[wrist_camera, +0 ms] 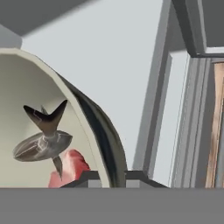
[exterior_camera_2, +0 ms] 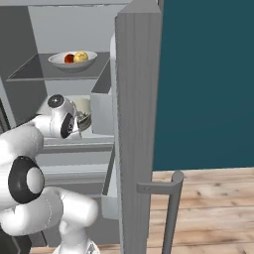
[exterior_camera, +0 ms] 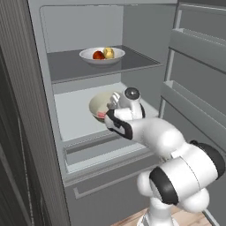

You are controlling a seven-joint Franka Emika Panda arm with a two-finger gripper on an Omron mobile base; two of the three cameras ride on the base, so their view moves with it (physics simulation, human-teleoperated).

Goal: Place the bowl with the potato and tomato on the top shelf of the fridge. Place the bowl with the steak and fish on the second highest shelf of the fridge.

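1. Step 1 of task looks complete: white bowl w/ potato and tomato (exterior_camera: 102, 55) sits on the fridge's top shelf (exterior_camera: 70, 66), upper centre of left base view; same bowl shows upper left in right base view.
2. Step in hand, by my judgement: placing the second bowl. The beige bowl w/ steak and fish (exterior_camera: 100, 106) is inside the fridge at the level of the second shelf (exterior_camera: 73, 114), centre of left base view, w/ the arm reaching in from lower right.
3. Hand view: bowl rim runs from upper left down to bottom centre; fish (wrist_camera: 43, 139) and red steak (wrist_camera: 70, 168) lie inside, lower left of frame.
4. Gripper (wrist_camera: 110, 177): finger tips sit at bottom centre, one each side of the bowl rim, gap narrow. Reads as clamped on the rim; bowl held.
5. Cannot confirm whether bowl base touches the shelf; contact hidden by wrist in both base views.
6. Fridge door (exterior_camera_2: 136, 124) stands open, centre of right base view.
7. Next move calls for: settle the bowl flat on the shelf, open fingers, then retract straight out w/o tipping the rim or hitting the door.
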